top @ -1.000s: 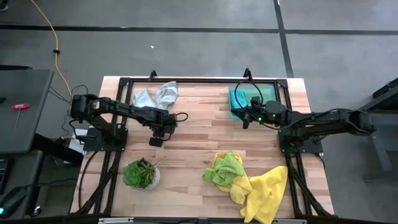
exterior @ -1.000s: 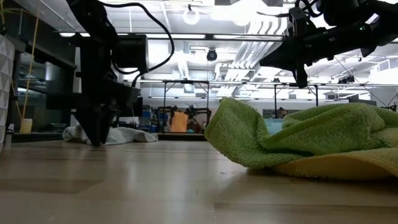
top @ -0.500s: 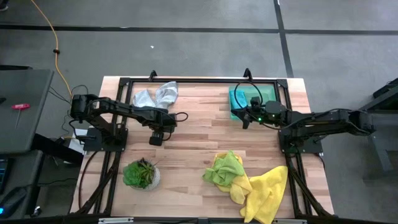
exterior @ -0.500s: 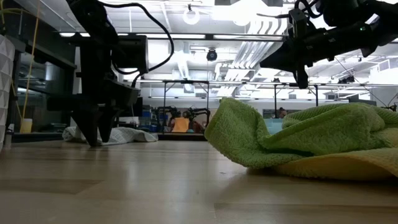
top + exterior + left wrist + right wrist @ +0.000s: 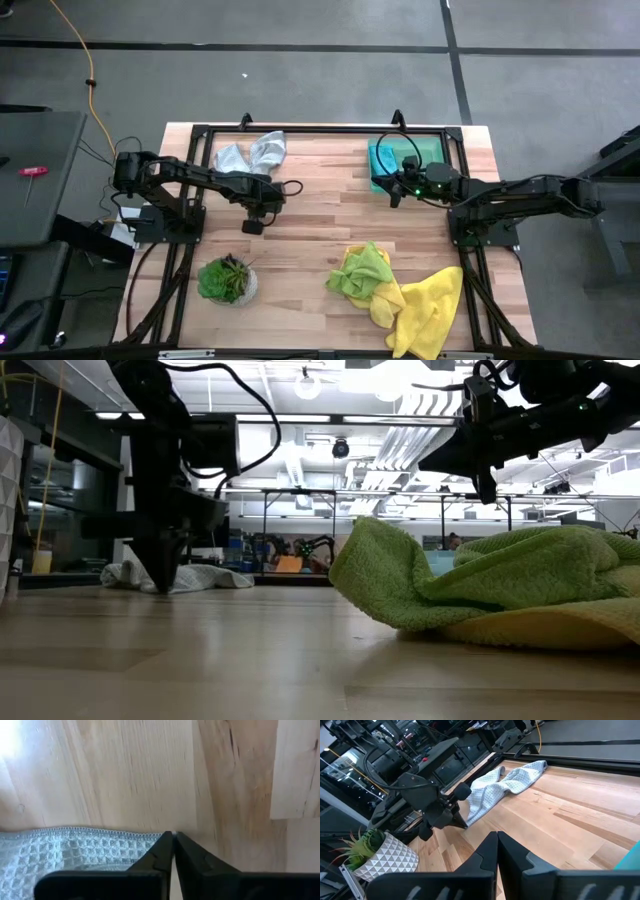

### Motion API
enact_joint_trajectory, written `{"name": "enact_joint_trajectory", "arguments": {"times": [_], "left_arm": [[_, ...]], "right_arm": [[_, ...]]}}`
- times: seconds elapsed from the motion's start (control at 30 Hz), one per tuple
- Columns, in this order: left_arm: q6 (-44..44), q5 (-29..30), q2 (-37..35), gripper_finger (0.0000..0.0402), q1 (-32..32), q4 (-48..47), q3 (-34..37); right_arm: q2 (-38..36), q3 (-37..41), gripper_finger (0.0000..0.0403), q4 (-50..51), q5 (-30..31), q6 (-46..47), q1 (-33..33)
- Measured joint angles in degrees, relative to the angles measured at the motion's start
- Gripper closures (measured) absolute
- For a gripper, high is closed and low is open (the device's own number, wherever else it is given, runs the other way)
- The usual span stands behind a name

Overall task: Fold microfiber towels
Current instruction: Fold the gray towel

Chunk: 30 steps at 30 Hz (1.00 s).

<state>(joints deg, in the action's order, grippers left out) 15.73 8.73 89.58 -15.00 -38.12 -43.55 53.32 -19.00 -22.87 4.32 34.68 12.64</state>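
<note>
Groundwork for folding: pressing the left gripper (image 5: 252,226) fingers together, tip-down beside the grey-white towel (image 5: 255,152) near the table's (image 5: 320,215) far left edge, probably seeking its hem, and parking the right gripper (image 5: 392,192), likewise pressed together, raised near the teal towel (image 5: 385,157).

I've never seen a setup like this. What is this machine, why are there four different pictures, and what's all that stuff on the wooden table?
It is a robot with two dark arms at a wooden table, each ending in a two-finger gripper. One picture looks straight down, one looks level across the tabletop, and two come from cameras on the arms' wrists. The left gripper is down at the table beside a pale grey-white towel, its fingers shut; I cannot tell if it pinches the cloth. The right gripper hangs shut near a teal towel, holding nothing. A lime green towel lies crumpled on a yellow towel, and a potted plant stands near the front left.
</note>
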Motion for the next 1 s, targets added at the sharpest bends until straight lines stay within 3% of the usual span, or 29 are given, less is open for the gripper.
{"name": "enact_joint_trajectory", "arguments": {"times": [0.2, 0.47, 0.7, 0.87, 1.0], "left_arm": [[-1.62, -1.45, -0.88, 0.0399, -0.54, -5.02, -3.79], [-1.12, -6.64, -7.84, 0.0401, -3.76, -10.12, -22.02], [-0.95, -8.03, -8.86, 0.0401, -6.17, -9.79, -37.55], [-1.54, -15.15, -8.57, 0.0401, -6.47, -9.32, -38.84], [0.83, -20.85, -8.58, 0.0401, -3.49, -14.92, -38.8]], "right_arm": [[0.0, 0.0, 0.0402, -0.02, 0.0, 0.0, 0.0], [-0.02, -0.02, 0.0402, -2.31, -0.53, -0.01, 0.0], [-0.02, -0.04, 0.0402, -4.33, -0.72, -0.12, 0.0], [-0.02, -0.04, 0.0402, -4.42, -1.01, 1.43, 0.0], [-0.02, -0.04, 0.0401, -4.39, -1.99, 1.25, -0.47]]}}
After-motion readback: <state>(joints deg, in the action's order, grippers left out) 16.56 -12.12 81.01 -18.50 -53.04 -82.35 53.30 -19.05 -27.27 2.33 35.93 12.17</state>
